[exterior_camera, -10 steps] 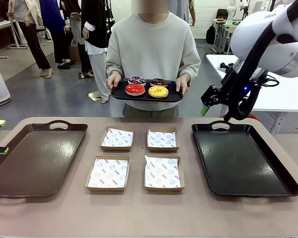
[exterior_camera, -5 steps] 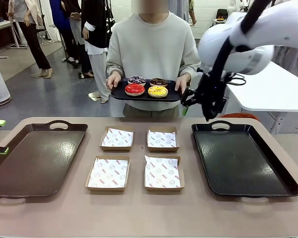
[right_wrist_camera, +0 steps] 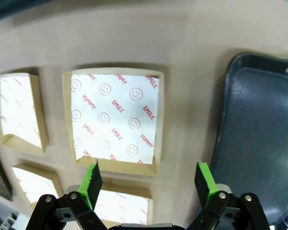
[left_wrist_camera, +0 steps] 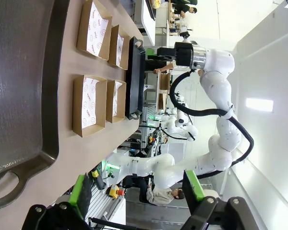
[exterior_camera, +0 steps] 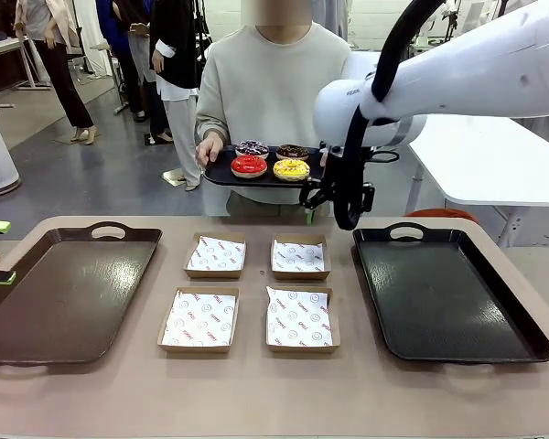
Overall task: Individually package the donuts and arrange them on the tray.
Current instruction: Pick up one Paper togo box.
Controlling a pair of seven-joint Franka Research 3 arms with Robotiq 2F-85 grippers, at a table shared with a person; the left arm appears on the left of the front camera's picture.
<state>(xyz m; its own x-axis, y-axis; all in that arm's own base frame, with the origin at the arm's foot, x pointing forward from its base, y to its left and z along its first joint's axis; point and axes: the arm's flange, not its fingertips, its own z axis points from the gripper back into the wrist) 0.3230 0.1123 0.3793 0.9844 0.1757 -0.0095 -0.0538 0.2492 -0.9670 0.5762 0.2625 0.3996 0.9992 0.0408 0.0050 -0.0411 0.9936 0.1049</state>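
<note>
All four donuts (exterior_camera: 249,165) lie on a small black tray (exterior_camera: 221,174) that a person holds at the far side of the bench (exterior_camera: 256,393). The right end effector (exterior_camera: 327,218) hangs empty with its fingers spread wide, above a paper-lined box (right_wrist_camera: 114,117). The left end effector (left_wrist_camera: 138,188) is likewise wide open and empty, at the outer edge of the left dark tray (exterior_camera: 64,293).

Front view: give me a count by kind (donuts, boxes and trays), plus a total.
Donuts: 4, all on the held tray.
Boxes: 4, paper-lined, nothing in them.
Trays: 3. Two are on the table, left and right, and one is held by the person.
Total: 11.
</note>
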